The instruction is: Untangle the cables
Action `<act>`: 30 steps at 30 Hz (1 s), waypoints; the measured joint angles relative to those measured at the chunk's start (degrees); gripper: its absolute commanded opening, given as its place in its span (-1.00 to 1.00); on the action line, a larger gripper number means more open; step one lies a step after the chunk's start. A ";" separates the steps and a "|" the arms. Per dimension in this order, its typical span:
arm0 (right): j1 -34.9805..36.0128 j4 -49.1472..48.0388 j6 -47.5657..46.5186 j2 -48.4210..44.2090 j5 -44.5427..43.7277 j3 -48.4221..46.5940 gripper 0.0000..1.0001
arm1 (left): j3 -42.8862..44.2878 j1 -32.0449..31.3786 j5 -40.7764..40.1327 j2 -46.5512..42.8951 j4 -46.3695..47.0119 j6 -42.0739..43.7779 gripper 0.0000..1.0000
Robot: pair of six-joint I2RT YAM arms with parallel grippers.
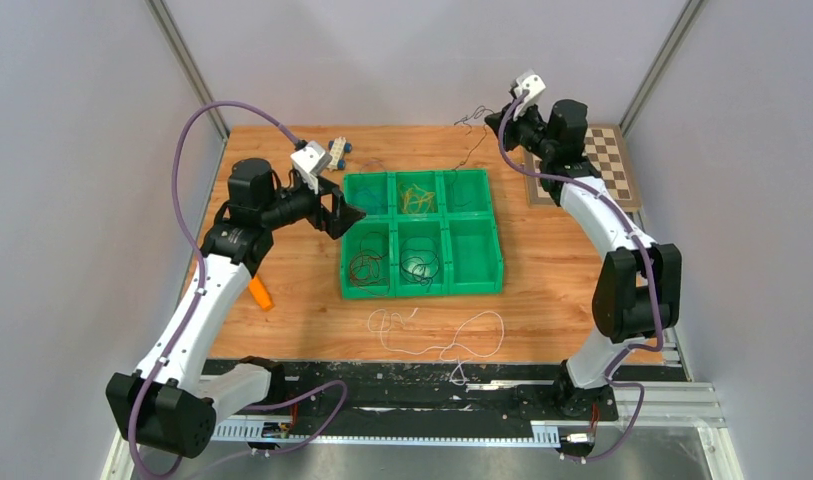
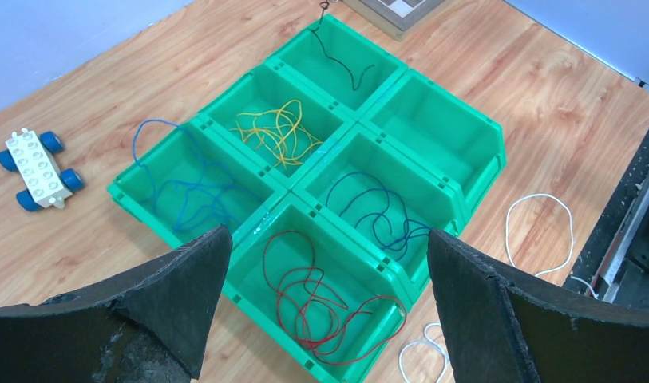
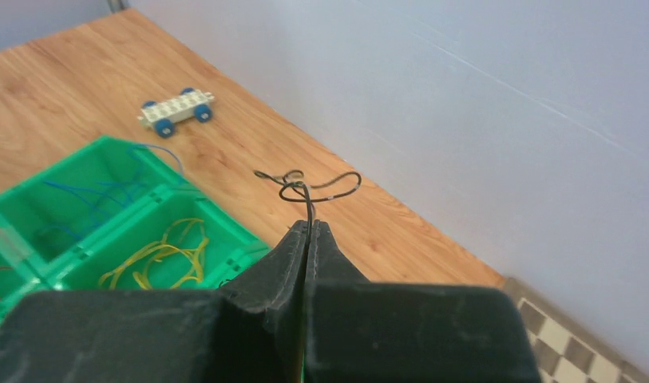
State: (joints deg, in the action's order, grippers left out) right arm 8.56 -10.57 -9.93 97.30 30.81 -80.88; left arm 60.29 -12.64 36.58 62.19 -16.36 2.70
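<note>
Black cable (image 3: pixel 308 206) disappears between right jaws.

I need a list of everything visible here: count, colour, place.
tray: one, green, six compartments, central
light blue cable: one, far-left compartment
yellow cable: one, far-middle compartment
red cable: one, near-left compartment
dark blue cable: one, near-middle compartment
black cable: one, hanging, end in far-right compartment
white cable: one, loose, nearer than tray
toy car: one, white, blue wheels, far left
orange piece: one, left of tray
chessboard: one, checkered, far right
table: one, wooden
left pincer: black, open, over tray
right pincer: black, shut on black cable
</note>
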 measured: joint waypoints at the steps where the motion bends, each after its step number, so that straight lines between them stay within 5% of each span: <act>1: 0.00 -1.22 -1.44 0.00 -0.37 0.79 -1.00 | -0.02 0.07 0.00 0.00 0.00 -0.04 1.00; 7: 1.66 -3.80 -10.58 0.00 -1.18 8.66 -1.00 | -0.24 0.52 0.24 0.00 0.11 -0.02 1.00; 16: 3.76 11.26 -19.15 0.04 0.00 11.50 -1.00 | -0.35 0.83 0.42 0.00 0.07 0.61 1.00; 30: 7.61 34.67 -24.48 16.31 -9.81 -5.07 -1.00 | -1.62 1.33 0.68 -1.14 -0.04 1.25 1.00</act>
State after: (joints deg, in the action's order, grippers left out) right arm 16.16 24.10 -34.41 113.60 20.99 -85.95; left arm 58.67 -11.31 37.26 61.06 -16.40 3.95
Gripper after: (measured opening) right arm 0.003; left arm 1.000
